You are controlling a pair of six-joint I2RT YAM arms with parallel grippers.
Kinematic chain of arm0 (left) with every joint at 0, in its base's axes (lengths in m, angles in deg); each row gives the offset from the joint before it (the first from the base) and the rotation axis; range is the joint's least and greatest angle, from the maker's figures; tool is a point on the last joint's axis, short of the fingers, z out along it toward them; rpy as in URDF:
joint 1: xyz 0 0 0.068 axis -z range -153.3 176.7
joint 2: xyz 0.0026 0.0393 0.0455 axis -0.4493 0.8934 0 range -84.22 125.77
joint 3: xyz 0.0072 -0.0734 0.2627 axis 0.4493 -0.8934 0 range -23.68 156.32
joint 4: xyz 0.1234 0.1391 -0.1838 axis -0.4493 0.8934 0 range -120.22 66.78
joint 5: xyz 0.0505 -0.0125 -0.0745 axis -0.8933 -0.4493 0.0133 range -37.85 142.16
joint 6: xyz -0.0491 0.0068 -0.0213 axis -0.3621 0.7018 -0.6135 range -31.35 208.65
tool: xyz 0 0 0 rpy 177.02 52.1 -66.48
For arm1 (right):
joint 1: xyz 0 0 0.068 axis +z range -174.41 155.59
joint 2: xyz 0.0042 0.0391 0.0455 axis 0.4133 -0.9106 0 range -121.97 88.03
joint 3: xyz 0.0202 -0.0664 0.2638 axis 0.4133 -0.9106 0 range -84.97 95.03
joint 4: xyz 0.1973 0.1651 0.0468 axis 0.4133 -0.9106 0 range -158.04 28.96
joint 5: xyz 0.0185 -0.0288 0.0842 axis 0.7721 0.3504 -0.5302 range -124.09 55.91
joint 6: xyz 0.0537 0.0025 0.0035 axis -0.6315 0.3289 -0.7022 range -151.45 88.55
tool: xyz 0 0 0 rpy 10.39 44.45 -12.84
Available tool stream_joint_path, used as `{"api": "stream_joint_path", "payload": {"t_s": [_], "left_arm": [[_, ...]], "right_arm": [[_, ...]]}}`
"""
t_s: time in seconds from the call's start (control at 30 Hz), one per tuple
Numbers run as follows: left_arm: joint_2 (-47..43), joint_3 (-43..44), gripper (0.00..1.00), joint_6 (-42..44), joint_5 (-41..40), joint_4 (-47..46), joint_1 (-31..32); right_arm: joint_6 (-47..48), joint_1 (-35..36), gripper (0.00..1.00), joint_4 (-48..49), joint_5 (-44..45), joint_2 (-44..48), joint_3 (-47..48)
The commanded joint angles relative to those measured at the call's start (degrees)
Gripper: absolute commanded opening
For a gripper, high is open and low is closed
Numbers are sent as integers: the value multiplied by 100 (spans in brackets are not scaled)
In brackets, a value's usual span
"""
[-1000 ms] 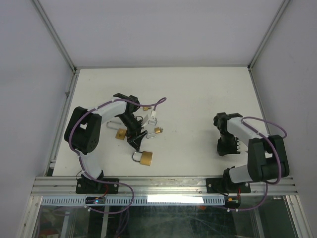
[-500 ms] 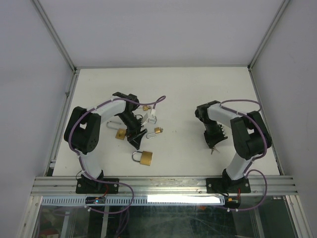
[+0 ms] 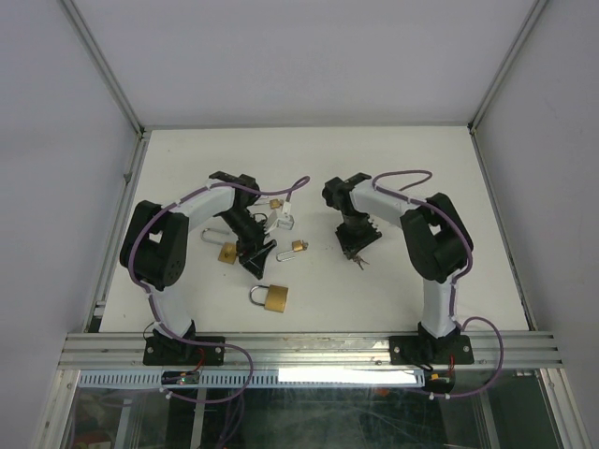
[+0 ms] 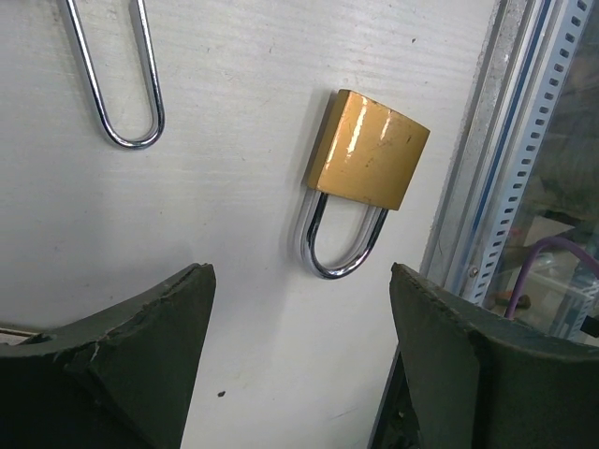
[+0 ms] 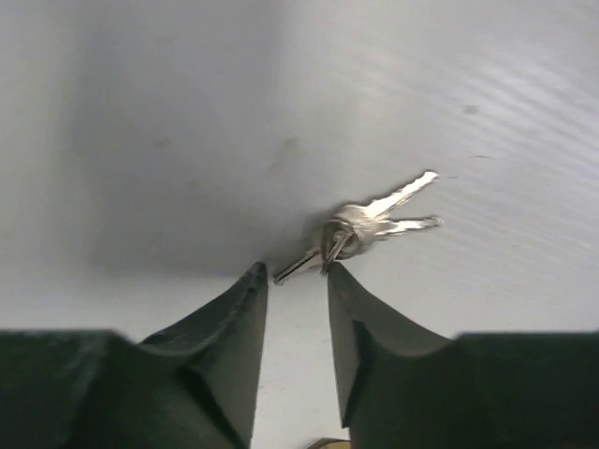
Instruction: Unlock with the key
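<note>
Lying flat, brass padlock, silver keys bunched

White arm links with black joints; purple cables loop alongside; each gripper has dark wedge-shaped fingers.

Bare bench lies open around the right hand, with only the keys just past its fingertips. The left hand is hemmed in: a big padlock ahead between its fingers, small padlocks beside it, and the frame rail beyond.
</note>
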Motion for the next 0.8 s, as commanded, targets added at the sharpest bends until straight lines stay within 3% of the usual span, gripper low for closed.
{"api": "stream_joint_path", "payload": {"t_s": [0.0,0.2,0.33,0.43,0.6,0.77], "left_arm": [[-264,230,77,149,133,24,-70],[-233,246,77,148,201,23,-78],[-167,310,77,156,253,60,-74],[-118,390,77,168,265,88,-73],[-145,492,77,195,392,112,-75],[-541,360,77,70,675,-337,-72]], "right_arm": [[1017,194,42,910,376,-378,464],[1638,235,60,1264,448,499,-344],[2816,238,61,2028,585,1171,-384],[3855,224,61,2516,200,1563,-281],[5142,139,61,2554,-289,2183,-384],[4826,-124,56,1621,457,2384,-466]]}}
